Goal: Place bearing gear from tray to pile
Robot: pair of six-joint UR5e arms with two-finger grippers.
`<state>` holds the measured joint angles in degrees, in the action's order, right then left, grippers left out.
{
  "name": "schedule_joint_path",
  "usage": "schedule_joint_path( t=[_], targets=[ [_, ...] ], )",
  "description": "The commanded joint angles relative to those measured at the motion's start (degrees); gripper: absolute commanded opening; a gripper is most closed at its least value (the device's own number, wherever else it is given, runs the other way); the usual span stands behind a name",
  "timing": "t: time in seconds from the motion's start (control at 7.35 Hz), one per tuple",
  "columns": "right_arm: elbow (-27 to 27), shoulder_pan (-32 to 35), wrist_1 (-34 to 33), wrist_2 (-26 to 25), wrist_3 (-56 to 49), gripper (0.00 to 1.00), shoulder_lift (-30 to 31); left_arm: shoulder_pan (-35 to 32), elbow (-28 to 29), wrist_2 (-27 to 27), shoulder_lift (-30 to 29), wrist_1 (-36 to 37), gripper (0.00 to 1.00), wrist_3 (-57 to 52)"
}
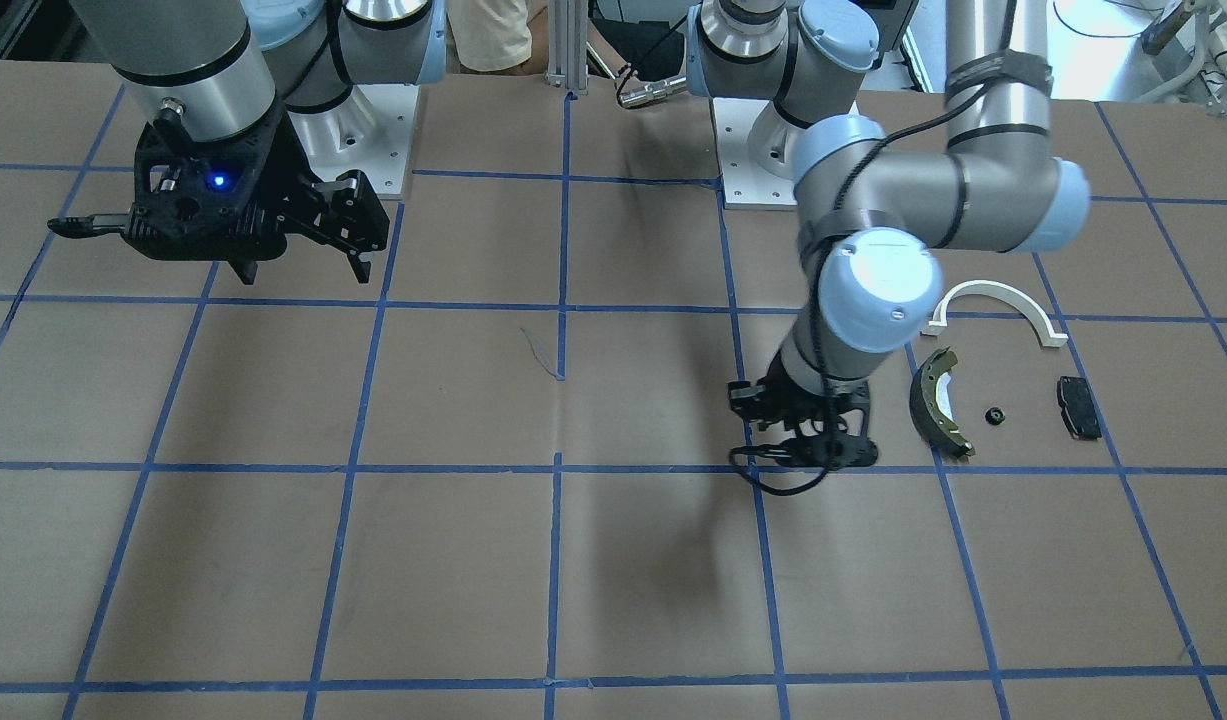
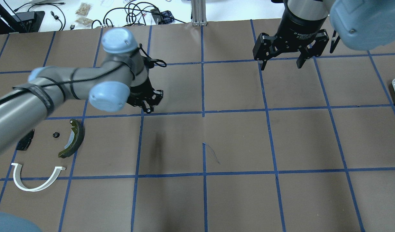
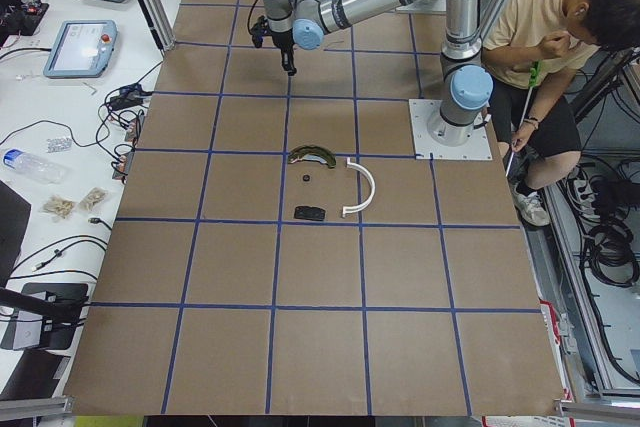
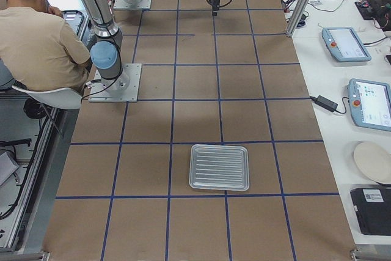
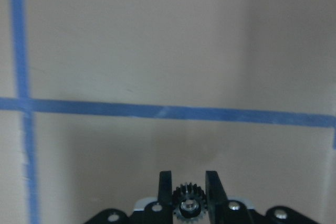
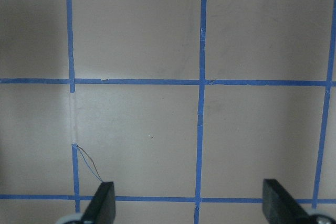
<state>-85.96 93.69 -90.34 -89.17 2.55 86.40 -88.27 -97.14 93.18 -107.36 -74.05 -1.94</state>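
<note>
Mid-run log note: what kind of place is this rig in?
Most likely a robotics research lab, not a factory line: the table is papered brown with a blue tape grid, teach pendants and loose cables lie on the side bench, and an operator sits alongside.
</note>
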Motion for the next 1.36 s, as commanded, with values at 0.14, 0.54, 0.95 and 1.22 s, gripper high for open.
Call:
schedule_joint_path(
  t=[0.14, 0.54, 0.95, 1.22],
  targets=[
    [0.0, 0.0, 0.0, 0.0, 0.0, 1.00, 0.0, 17.3, 3.1, 6.7, -0.2, -6.2, 0.00, -22.3],
    [0.1, 0.0, 0.0, 0.0, 0.0, 1.00, 0.0, 26.7, 1.0, 6.8, -4.6, 3.8, 0.00, -39.1],
    [0.0, 0.0, 0.0, 0.0, 0.0, 1.00, 0.0, 31.1, -3.6, 6.8, -6.5, 10.5, 0.00, -41.6],
    [0.0, 0.0, 0.0, 0.0, -0.1, 1.00, 0.0, 33.1, -7.3, 6.6, -6.1, 12.5, 0.00, -41.7]
  ],
)
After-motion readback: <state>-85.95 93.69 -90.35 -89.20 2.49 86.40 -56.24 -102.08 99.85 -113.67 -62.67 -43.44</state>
